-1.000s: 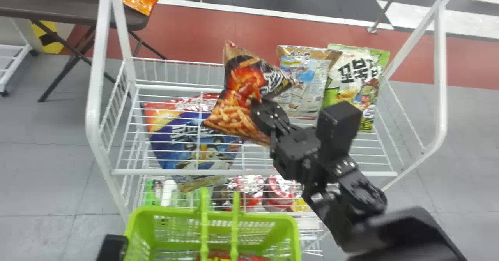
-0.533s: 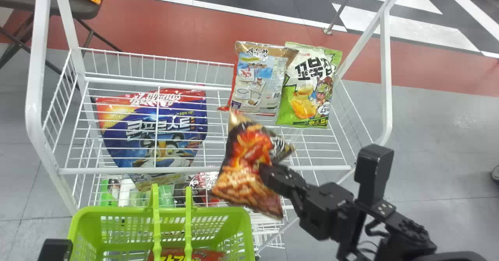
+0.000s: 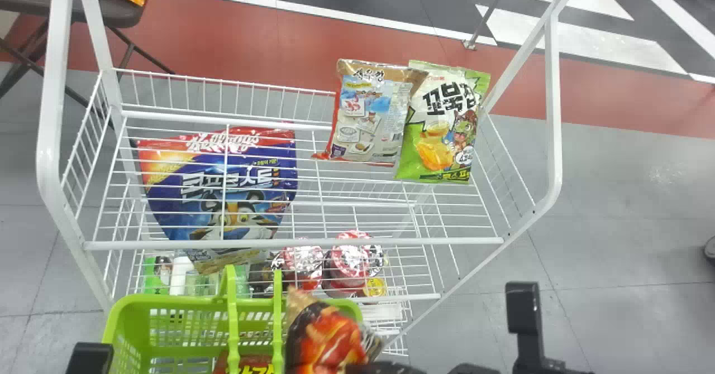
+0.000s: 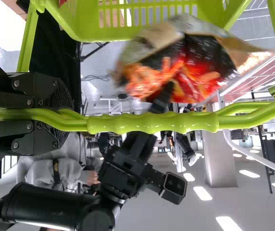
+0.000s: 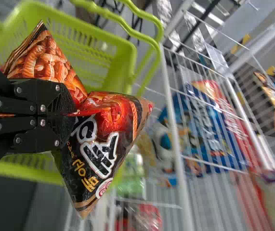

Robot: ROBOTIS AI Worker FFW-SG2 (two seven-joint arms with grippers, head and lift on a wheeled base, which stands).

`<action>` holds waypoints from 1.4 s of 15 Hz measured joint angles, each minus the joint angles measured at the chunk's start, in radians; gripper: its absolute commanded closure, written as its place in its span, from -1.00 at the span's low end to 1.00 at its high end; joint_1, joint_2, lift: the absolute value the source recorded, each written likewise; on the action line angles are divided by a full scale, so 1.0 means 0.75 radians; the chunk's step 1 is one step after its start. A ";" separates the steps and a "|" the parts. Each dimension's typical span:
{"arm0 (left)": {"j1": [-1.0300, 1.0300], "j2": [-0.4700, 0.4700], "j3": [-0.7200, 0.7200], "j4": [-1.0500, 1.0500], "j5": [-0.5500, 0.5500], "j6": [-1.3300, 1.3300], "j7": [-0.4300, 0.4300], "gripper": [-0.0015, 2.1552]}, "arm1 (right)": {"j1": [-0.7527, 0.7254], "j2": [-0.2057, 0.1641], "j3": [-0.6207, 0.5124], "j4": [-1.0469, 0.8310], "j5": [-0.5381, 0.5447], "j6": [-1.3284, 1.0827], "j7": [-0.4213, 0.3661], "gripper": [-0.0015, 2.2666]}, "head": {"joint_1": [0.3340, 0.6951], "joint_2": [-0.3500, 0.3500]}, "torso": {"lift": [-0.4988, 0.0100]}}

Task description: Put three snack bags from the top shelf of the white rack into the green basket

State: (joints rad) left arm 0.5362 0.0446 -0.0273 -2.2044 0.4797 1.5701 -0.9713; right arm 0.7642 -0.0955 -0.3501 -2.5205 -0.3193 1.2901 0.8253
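1. black fingers of the right gripper (image 5: 72,114) are pinched together on the snack bag (image 5: 113,113), whose corners flare out either side of the grip. too light a squeeze and the slick film could slide free; too hard and it could crush what's inside.
2. that bag hangs by the robot's right end of the green basket (image 3: 190,300), overlapping its rim in the head view. let go too near the edge, it would likely tip outside and fall to the floor.
3. the basket's handles rise close by. a flared corner could snag on one and twist the bag out of line, so i'd clear them before letting go.
4. the left gripper (image 4: 72,115) is clamped on a basket handle (image 4: 151,124). if the bag or the right arm knocks the basket, it could swing or tilt about that hold.
5. another bag (image 3: 257,364) lies in the basket; the new one might land on it and ride high.
6. farther out, on the white rack (image 3: 290,244), a silver-backed bag (image 3: 371,117) and a green bag (image 3: 441,128) overlap on the top shelf. taking either for the third could drag its neighbour.
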 measured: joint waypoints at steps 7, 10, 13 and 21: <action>0.004 0.004 -0.016 -0.013 -0.002 0.000 -0.003 0.99 | -0.003 -0.044 0.329 0.130 0.240 -0.241 -0.173 -0.94 | 1.00 -1.00 | 0.96; 0.005 0.004 -0.020 -0.014 -0.002 0.000 0.000 0.99 | -0.013 -0.068 0.346 0.175 0.313 -0.346 -0.184 -0.99 | 1.00 -1.00 | 0.96; 0.002 0.003 -0.030 -0.014 -0.007 0.000 0.007 0.99 | 0.006 -0.077 0.254 0.149 0.242 -0.336 -0.111 -0.96 | 1.00 -1.00 | 0.96; 0.001 0.004 -0.058 -0.014 -0.015 0.000 0.012 0.99 | -0.107 0.040 -0.023 0.184 -0.013 -0.747 -0.150 -0.96 | 1.00 -1.00 | 0.96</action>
State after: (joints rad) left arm 0.5368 0.0475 -0.0711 -2.2151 0.4686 1.5701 -0.9620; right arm 0.6840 -0.0654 -0.3675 -2.3826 -0.3293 0.7296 0.7126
